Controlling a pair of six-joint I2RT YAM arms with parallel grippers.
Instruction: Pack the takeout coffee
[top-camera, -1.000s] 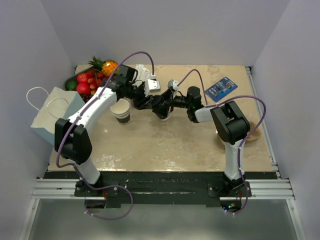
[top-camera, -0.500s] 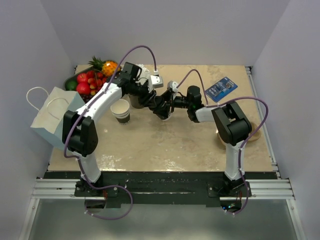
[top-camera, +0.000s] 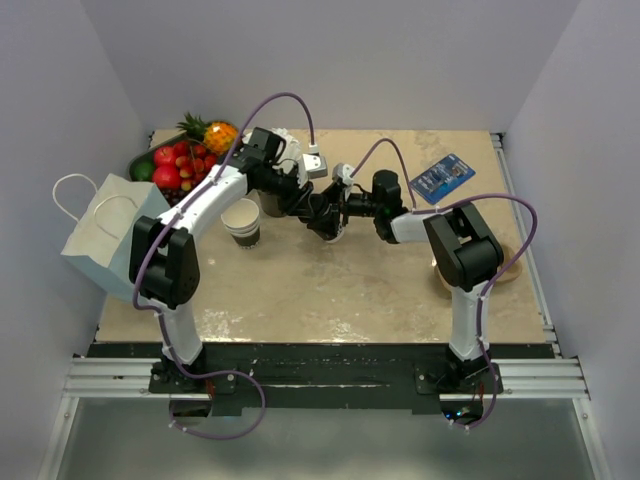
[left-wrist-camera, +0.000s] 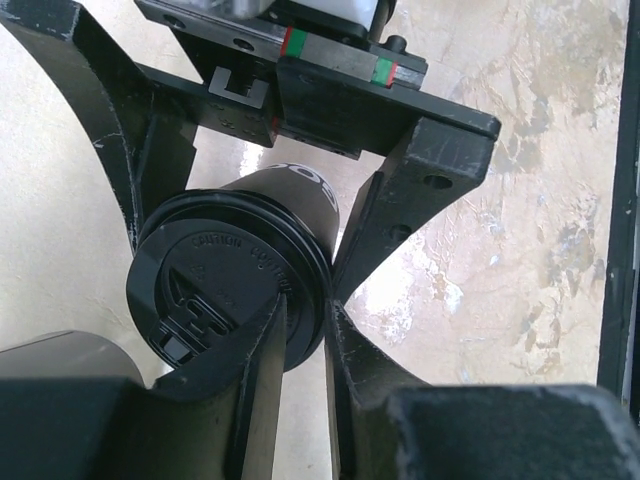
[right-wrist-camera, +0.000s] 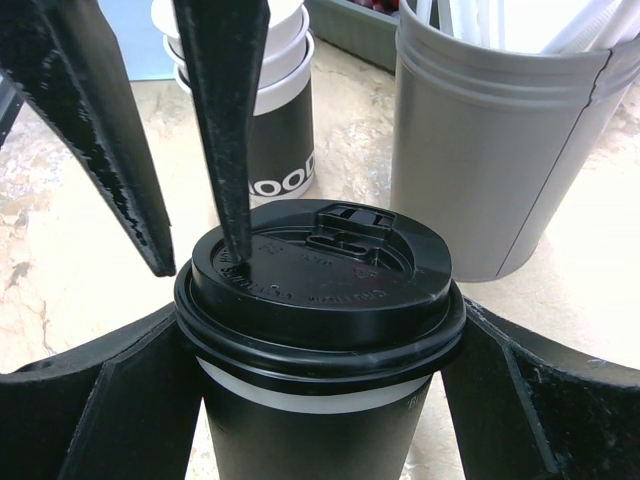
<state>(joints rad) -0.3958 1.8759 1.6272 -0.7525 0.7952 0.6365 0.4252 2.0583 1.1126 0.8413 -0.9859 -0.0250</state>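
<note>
The right end effector (right-wrist-camera: 320, 410) holds the takeout coffee (right-wrist-camera: 320, 440). The left end effector (left-wrist-camera: 305, 312) has closed more over the lid (left-wrist-camera: 215, 300) edge; I cannot tell if it holds.

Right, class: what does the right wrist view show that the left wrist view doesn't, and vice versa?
Only the right wrist: the white sticks in the grey cup and the stack of lidless cups behind. Only the left wrist: the lid seen face-on, and a dark strip edging the tabletop. Both: the takeout coffee, the right gripper closed on its sides, the left gripper astride the lid's rim.
</note>
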